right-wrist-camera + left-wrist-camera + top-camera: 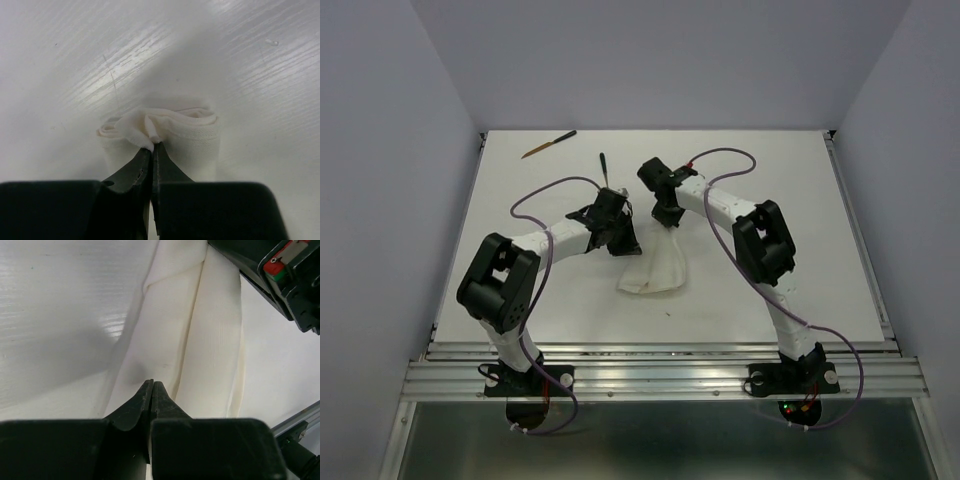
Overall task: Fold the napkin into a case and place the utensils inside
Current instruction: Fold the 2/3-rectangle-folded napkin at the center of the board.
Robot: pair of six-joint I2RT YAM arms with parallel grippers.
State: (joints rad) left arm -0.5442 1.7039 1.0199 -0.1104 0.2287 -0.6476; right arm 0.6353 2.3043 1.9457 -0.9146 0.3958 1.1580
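The white napkin (655,270) lies folded into a narrow, rumpled band mid-table. My left gripper (623,243) is at its left upper edge. In the left wrist view its jaws (151,383) are shut, tips on a crease of the cloth (215,340). My right gripper (668,218) is at the napkin's far end, shut on a bunched corner (152,146) of the rolled cloth (195,132). One wooden utensil (548,146) lies at the far left of the table. Another (604,168) lies just beyond my left gripper. No finished case shows.
The white table (770,250) has raised side rails and a metal rail along the near edge. Purple cables loop over both arms. The right arm's wrist (280,275) is close above the napkin in the left wrist view.
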